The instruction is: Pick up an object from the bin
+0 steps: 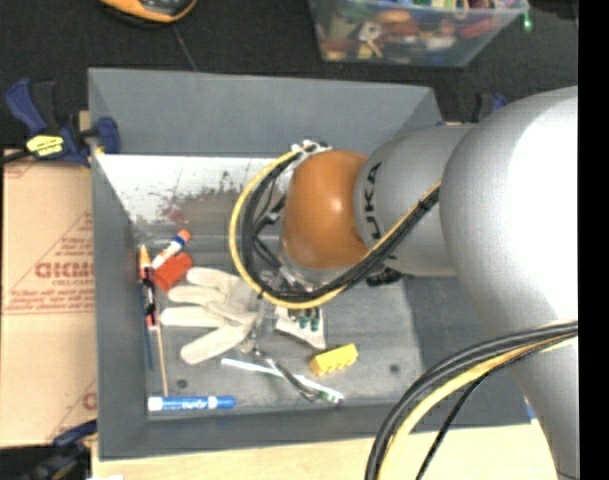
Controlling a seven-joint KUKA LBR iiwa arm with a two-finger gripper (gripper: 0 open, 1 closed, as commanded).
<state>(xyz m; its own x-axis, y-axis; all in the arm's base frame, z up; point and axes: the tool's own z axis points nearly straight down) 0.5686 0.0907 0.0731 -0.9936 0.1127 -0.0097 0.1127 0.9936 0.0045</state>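
1. The grey metal bin (264, 118) holds a loose scatter of small things, most of them on the left and front of its floor.
2. The arm reaches in from the right. Its rounded orange wrist cover (324, 218) hangs above the middle of the bin, with yellow-and-black cables (246, 218) looped around it.
3. The pincer (267, 320) sits low beneath that cover, at the right end of a white glove (209, 308).
4. The cover and cables hide most of the pincer, so I cannot tell whether it is spread, pressed together or pinching anything.
5. The white glove lies flat on the bin floor, left of centre, its digits pointing toward the left wall. I cannot tell whether the pincer touches it.
6. A red object (172, 271) lies just beyond the glove, near the left wall.
7. A small white card with dark green pieces (306, 323) lies just right of the pincer.
8. A yellow block (334, 358) rests in front of that card, apart from the glove.
9. A thin white stick with a green tip (284, 373) lies slanted between the glove and the yellow block.
10. A blue marker (192, 403) lies along the front wall, well apart from the pincer.
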